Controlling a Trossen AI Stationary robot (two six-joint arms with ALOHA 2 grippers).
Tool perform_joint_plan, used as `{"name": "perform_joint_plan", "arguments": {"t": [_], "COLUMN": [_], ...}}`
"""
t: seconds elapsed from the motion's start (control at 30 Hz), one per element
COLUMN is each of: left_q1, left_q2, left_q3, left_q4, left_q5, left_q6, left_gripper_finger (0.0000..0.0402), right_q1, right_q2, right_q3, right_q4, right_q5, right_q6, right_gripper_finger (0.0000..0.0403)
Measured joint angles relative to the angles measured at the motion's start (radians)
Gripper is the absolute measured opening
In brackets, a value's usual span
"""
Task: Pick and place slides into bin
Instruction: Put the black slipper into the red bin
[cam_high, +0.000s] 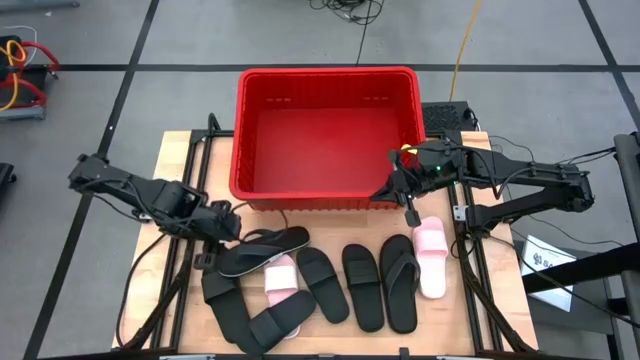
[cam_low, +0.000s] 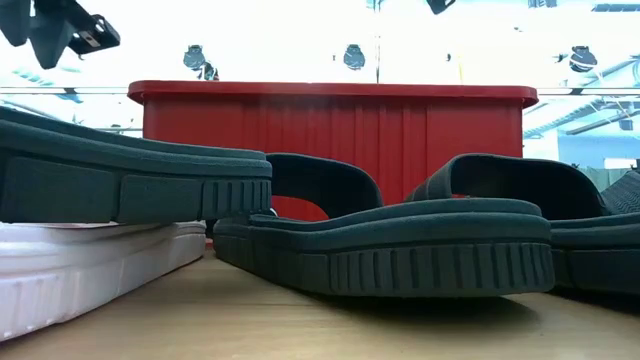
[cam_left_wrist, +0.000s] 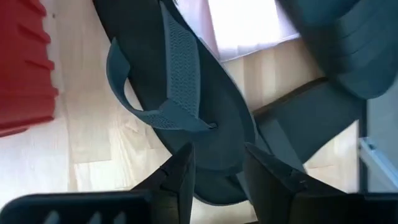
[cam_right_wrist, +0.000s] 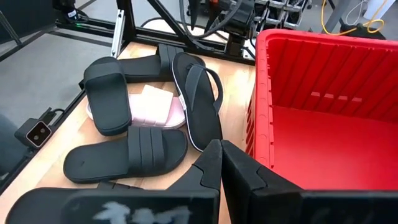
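The red bin (cam_high: 325, 135) stands at the table's far middle, with nothing showing inside. Several black slides (cam_high: 362, 285) and flip-flops lie in a row along the near half, with one pink slide (cam_high: 430, 258) at the right and another (cam_high: 280, 280) at the left. My left gripper (cam_left_wrist: 217, 177) is open and points down just over one end of a black flip-flop (cam_left_wrist: 180, 93), whose edge lies against the left pink slide. My right gripper (cam_right_wrist: 221, 163) is shut on nothing and hangs by the bin's near right corner (cam_high: 385, 192).
Black slides (cam_high: 225, 305) overlap each other at the near left, close under my left arm. The bin's near wall (cam_low: 330, 140) rises just behind the row. Dark frame bars (cam_high: 470, 250) run along both sides of the table. Bare wood shows between the slides and the bin.
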Motion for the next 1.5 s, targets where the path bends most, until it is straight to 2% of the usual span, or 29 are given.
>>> {"name": "perform_joint_plan", "arguments": {"t": [0.17,0.37,0.5,0.77,1.0,1.17,1.33,1.5], "left_q1": [-0.015,-0.014,-0.013,0.056,0.160,0.219,0.253,0.262], "left_q2": [0.047,0.091,0.109,0.115,0.114,0.114,0.114,0.114], "left_q3": [0.000,-0.006,-0.057,-0.126,-0.165,-0.185,-0.203,-0.268], "left_q4": [0.056,0.153,0.231,0.279,0.300,0.301,0.305,0.368], "left_q5": [-0.052,-0.055,-0.055,-0.054,0.107,0.125,0.187,0.194], "left_q6": [0.021,0.034,0.054,0.092,0.134,0.148,0.194,0.145], "left_gripper_finger": [0.0127,0.0127,0.0127,0.0127,0.0127,0.0127,0.0127,0.0127], "right_q1": [0.000,0.000,0.000,0.000,0.000,0.000,0.000,0.000], "right_q2": [0.000,0.000,0.000,0.000,0.000,0.000,0.000,0.000], "right_q3": [0.000,0.000,-0.011,-0.043,-0.043,-0.043,-0.043,-0.043], "right_q4": [-0.002,-0.006,-0.005,-0.005,0.022,0.025,0.025,0.025], "right_q5": [0.000,-0.001,-0.001,-0.001,-0.001,-0.001,0.000,0.000], "right_q6": [-0.008,-0.006,-0.006,0.004,0.007,0.007,0.007,0.007], "right_gripper_finger": [0.0000,0.0000,0.0000,0.0000,0.0000,0.0000,0.0000,0.0000]}}
